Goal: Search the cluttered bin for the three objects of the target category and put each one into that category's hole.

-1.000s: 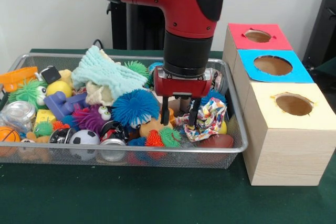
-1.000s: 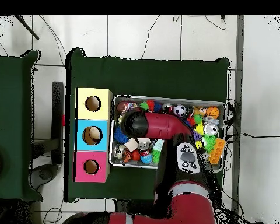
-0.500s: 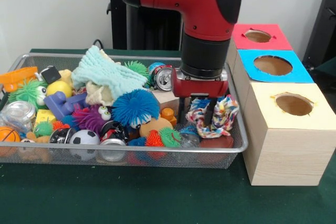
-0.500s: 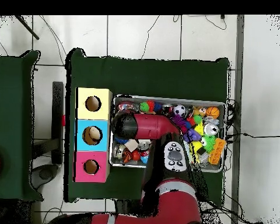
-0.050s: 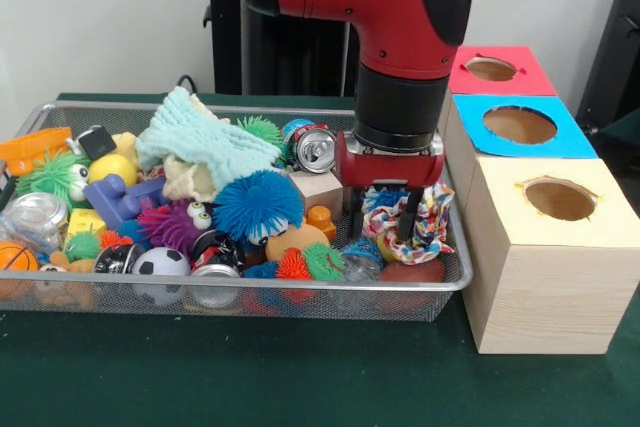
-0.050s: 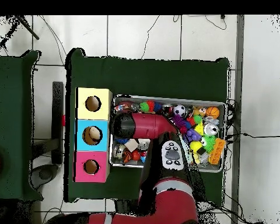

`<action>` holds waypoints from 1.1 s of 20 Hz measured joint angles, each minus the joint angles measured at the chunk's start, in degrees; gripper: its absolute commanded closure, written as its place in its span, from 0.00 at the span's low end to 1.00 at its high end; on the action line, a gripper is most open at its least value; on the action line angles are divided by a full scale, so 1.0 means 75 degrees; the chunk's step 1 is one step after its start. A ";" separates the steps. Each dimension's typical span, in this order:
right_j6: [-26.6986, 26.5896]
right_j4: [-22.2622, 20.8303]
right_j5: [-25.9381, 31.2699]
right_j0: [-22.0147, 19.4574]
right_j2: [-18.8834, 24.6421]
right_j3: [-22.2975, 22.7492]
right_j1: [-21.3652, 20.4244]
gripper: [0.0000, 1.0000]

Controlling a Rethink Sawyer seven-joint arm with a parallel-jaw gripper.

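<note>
A wire mesh bin (image 5: 60,292) full of toys is seen on a green desk (image 5: 250,377). Beside the bin stands a row of three wooden boxes, each with a round hole in its top: a yellow-topped box (image 5: 550,247) nearest the camera in the front view, a blue-topped box (image 5: 520,127) behind it, and a red-topped box (image 5: 492,69) farthest back.

The red and black arm (image 5: 385,27) is lowered over the end of the bin next to the boxes. Its gripper (image 5: 383,219) hangs just above the clutter, and the dark fingers (image 5: 408,215) are open around a multicoloured patterned cloth (image 5: 425,227), which lies in the bin beside the bin's wall closest to the yellow-topped box. Under the cloth a dark red ball (image 5: 412,272) is seen lying against the mesh.

Elsewhere in the bin, away from the boxes, a drinks can (image 5: 315,147) lies just behind the gripper, a blue spiky ball (image 5: 257,202) sits near the middle, a pale teal knitted cloth (image 5: 205,137) is heaped over the pile, and a small black-and-white football (image 5: 160,265) rests against the front wall. An orange tray (image 5: 30,147) is placed at the end farthest from the boxes.

In the overhead view the arm (image 6: 143,124) covers the end of the bin (image 6: 219,104) next to the boxes, and the gripper is hidden beneath it.
</note>
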 measured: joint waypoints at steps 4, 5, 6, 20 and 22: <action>0.0000 0.0031 0.0001 0.0018 -0.0010 0.0005 -0.0009 0.00; 0.0000 0.0038 0.0000 0.0025 -0.0015 0.0014 -0.0026 0.00; 0.0000 0.0052 0.0000 0.0043 -0.0024 0.0049 -0.0079 0.00; 0.0000 0.0530 0.0649 0.0351 -0.0246 0.0562 -0.1402 0.00; 0.0000 0.0613 0.0898 0.0367 -0.0264 0.0584 -0.1593 0.00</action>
